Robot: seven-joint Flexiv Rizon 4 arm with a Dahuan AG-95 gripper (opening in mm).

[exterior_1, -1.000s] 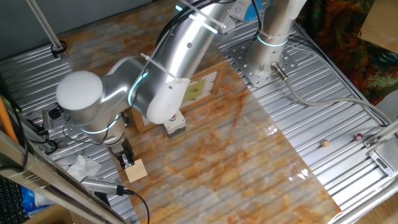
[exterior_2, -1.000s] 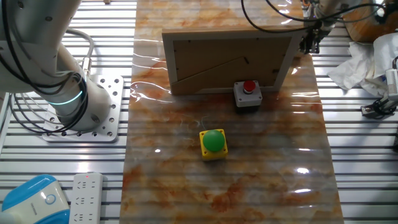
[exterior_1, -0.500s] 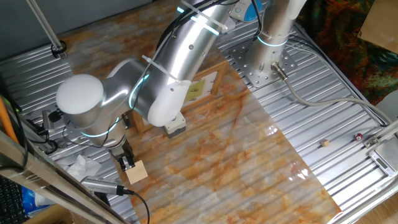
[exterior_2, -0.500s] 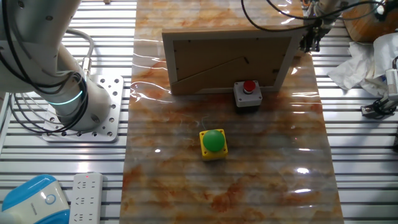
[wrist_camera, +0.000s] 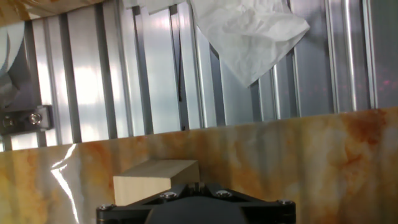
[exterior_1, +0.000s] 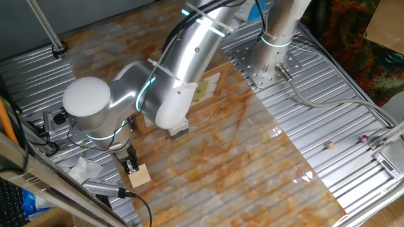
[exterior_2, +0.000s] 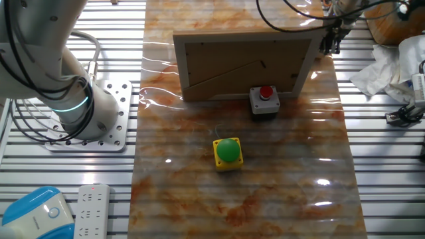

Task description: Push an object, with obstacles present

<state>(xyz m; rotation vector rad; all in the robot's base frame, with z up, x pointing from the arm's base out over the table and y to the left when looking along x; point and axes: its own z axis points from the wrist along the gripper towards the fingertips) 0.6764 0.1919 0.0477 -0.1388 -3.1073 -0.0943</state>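
The object, a plain light-tan wooden cube (exterior_1: 139,176), sits at the near-left edge of the marbled mat; the hand view has it (wrist_camera: 155,180) just ahead and left of the fingers. My gripper (exterior_1: 130,165) stands right against the cube's far side, fingers together with nothing between them. It shows too in the hand view (wrist_camera: 196,185) and in the other fixed view (exterior_2: 330,44), where the cube is hidden. The obstacles are the wooden-framed panel (exterior_2: 246,63) (exterior_1: 205,88), the grey box with red button (exterior_2: 265,99) (exterior_1: 178,128) and the yellow box with green button (exterior_2: 228,153).
Crumpled white paper (wrist_camera: 249,37) (exterior_1: 85,169) lies on the slatted metal table (exterior_1: 328,107) just past the mat's edge by the cube. A black cable (exterior_1: 136,200) runs below the cube. The arm's base plate (exterior_2: 109,116) and a power strip (exterior_2: 89,209) sit on the far side.
The gripper and the cube have crept a little nearer along the mat's left edge. The panel and both button boxes have not moved.
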